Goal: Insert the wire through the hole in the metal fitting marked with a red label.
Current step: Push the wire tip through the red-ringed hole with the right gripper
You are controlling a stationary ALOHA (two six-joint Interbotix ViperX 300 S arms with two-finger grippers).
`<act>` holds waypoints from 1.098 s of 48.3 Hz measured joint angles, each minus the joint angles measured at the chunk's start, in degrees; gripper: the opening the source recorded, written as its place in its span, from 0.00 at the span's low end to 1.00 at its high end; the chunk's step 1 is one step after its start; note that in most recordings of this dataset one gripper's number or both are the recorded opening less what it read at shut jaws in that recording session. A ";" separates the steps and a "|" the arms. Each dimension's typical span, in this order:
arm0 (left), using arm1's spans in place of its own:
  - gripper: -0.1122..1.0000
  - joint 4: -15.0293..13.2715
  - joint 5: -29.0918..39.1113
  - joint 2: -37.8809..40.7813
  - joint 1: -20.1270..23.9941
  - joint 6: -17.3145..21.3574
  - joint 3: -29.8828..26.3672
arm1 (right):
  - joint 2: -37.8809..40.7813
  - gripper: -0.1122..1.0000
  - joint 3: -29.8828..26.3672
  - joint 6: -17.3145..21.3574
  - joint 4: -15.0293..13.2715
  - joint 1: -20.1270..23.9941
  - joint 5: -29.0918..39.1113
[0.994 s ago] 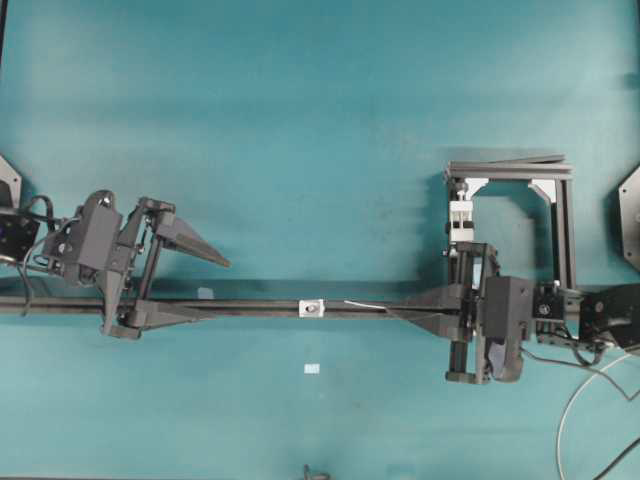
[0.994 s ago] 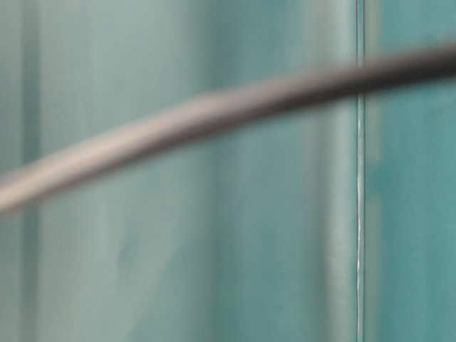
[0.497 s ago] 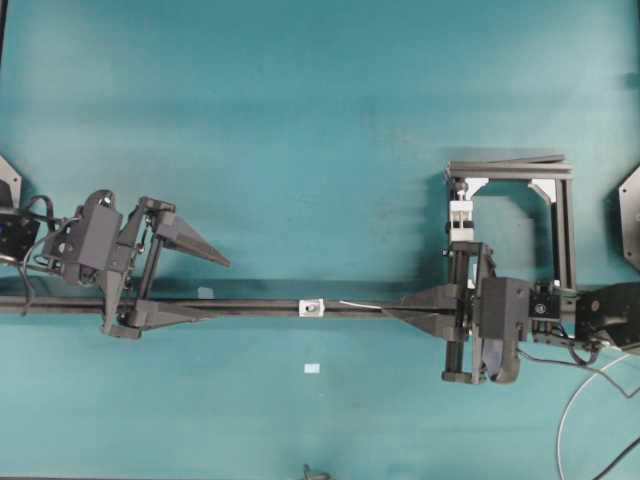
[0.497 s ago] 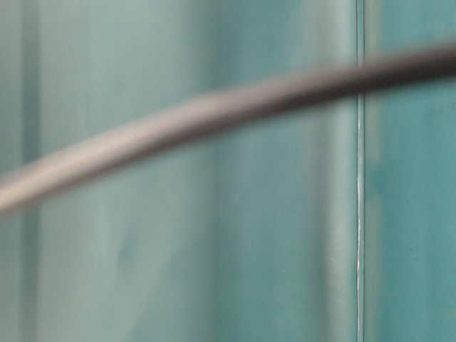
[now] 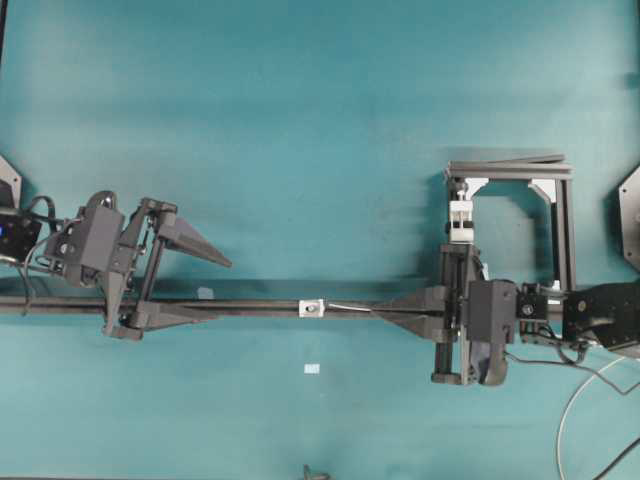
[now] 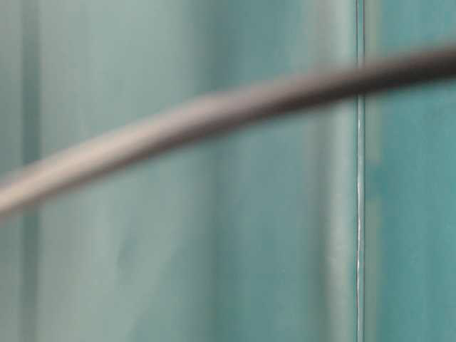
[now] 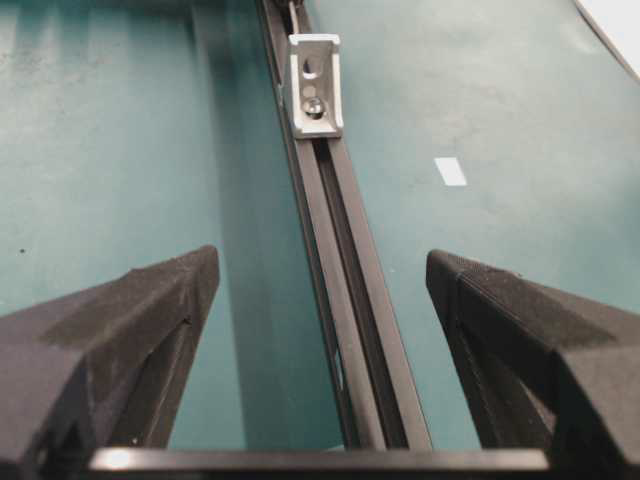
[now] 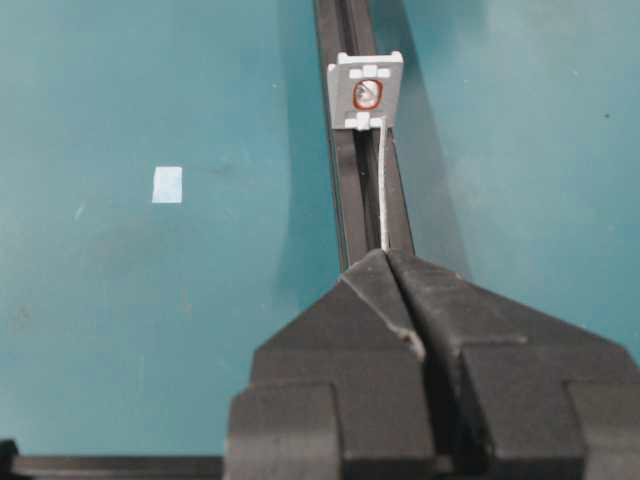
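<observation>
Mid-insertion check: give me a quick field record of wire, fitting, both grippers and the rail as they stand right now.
wire: pinched in right gripper, tip at fitting's lower edge, just below the red-ringed hole
metal fitting: upright on the black rail
hole: wire not through
right gripper: shut on wire, aligned along rail
left gripper: open, straddling rail, holding nothing
table-level view: blurred, uninformative

The right gripper, jaws pressed together on the wire, sits over the black rail just below the metal fitting, the wire's tip reaching the fitting's lower edge beneath its red-ringed hole, with a pale tape square well left of the fitting.
</observation>
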 measured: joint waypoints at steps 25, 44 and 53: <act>0.83 0.18 0.09 0.00 -0.09 0.00 -0.26 | 0.00 0.09 -0.44 -0.09 -1.67 -0.79 0.44; 0.83 0.09 0.09 0.00 0.00 0.00 -0.26 | 0.53 0.09 -0.88 -0.09 -2.20 -1.41 0.53; 0.83 0.09 0.09 0.00 -0.09 0.09 -0.35 | 0.62 0.09 -0.97 -0.09 -2.20 -1.76 0.44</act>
